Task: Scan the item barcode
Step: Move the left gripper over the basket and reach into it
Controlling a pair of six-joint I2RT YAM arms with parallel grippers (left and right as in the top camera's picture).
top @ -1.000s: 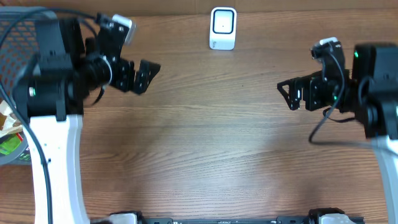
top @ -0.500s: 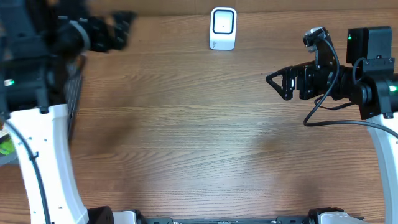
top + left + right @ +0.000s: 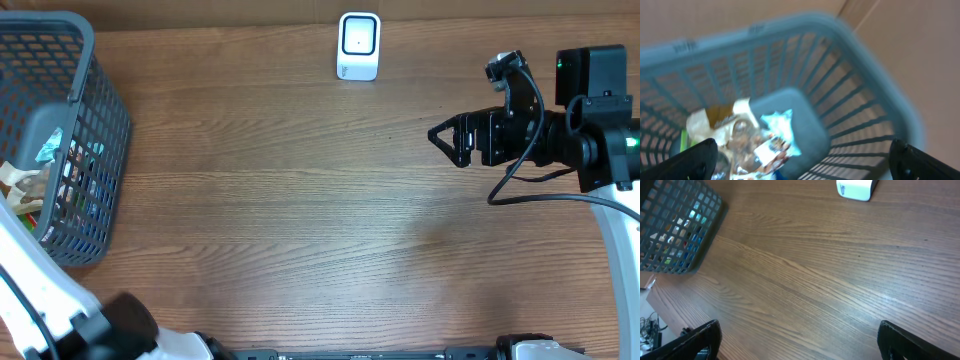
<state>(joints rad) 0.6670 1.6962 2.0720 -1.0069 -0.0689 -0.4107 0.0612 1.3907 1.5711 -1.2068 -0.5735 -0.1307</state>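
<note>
Judging by layout, task barely begun: nothing picked, nothing scanned. Crinkly wrapped packets (image 3: pixel 771 144) lie inside the grey plastic lattice basket (image 3: pixel 105 150) at left, left gripper (image 3: pixel 801 160) above them, fingers (image 3: pixel 699 156) spread wide, empty. Right gripper (image 3: pixel 447 140) likewise wide and empty at right; rounded white scanner (image 3: pixel 359 45) stands far centre on matte woodgrain table (image 3: pixel 300 220).

1. A basket (image 3: pixel 100 150) stands on the table (image 3: pixel 300 230) at its left edge
2. Packets (image 3: pixel 740 132) lie inside the basket
3. A scanner (image 3: pixel 358 45) sits at the far edge, centre
4. The right gripper (image 3: pixel 445 140) hangs over the right side
</note>
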